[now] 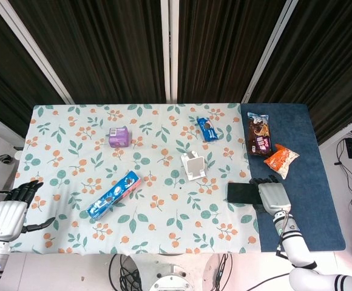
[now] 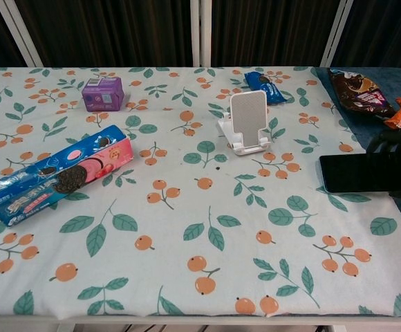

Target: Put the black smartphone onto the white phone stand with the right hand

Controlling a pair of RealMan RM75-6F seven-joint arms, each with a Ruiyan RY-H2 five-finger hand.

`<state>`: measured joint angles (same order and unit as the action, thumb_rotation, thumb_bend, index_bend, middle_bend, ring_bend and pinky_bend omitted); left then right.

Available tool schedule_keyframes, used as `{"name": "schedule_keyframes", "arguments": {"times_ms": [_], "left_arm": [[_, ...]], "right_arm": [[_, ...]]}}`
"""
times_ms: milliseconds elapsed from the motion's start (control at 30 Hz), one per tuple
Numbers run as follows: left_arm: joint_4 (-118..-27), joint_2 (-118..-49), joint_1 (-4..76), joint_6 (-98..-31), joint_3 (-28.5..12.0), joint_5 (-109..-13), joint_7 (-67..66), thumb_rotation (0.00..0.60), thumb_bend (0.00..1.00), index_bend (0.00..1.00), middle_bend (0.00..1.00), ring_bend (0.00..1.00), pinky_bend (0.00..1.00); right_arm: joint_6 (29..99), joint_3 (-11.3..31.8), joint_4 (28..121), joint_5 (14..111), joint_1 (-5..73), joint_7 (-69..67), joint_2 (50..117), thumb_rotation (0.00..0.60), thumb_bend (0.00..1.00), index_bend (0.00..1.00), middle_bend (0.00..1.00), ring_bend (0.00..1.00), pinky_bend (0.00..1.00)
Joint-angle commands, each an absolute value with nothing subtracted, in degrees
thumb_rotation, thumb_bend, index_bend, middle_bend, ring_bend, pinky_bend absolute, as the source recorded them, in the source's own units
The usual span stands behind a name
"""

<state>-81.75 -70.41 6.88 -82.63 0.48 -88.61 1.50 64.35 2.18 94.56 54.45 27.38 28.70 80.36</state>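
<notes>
A long blue cookie pack [image 1: 113,195] lies slantwise on the floral surface [image 1: 73,163], a purple box [image 1: 118,137] behind it. A small blue packet [image 1: 207,129] sits further back. On the blue cloth [image 1: 309,200], a brown packet [image 1: 260,135] lies just beside an orange one [image 1: 281,159].
</notes>
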Motion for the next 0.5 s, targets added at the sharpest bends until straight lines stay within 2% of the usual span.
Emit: {"name": "schedule_keyframes", "arguments": {"times_ms": [33, 233, 500], "left_arm": [[-81.75, -70.44, 6.9, -82.57, 0.49, -88.58, 1.59, 0.335, 0.1, 0.12, 0.11, 0.12, 0.21], [-81.65, -70.46, 6.81, -82.63, 0.51, -88.52, 1.74, 0.338, 0.1, 0.12, 0.11, 0.13, 0.21], [-81.49, -70.51, 6.76, -82.77, 0.36, -88.39, 1.91, 0.339, 0.1, 0.12, 0.11, 0.13, 0.21]], "right_arm": [[64.78, 2.1, 94.32, 55.08, 27.31, 29.26, 80.31, 0.6, 0.37, 0.65, 0.44, 0.42, 0.19], [66.57, 1.99, 95.98, 60.46, 26.76, 27.57, 78.59, 0.6, 0.38, 0.65, 0.45, 0.44, 0.19], [76.44, 2.99, 95.99, 77.81, 25.5, 23.37, 74.31, 0.6, 0.38, 0.68, 0.45, 0.44, 0.16]]}}
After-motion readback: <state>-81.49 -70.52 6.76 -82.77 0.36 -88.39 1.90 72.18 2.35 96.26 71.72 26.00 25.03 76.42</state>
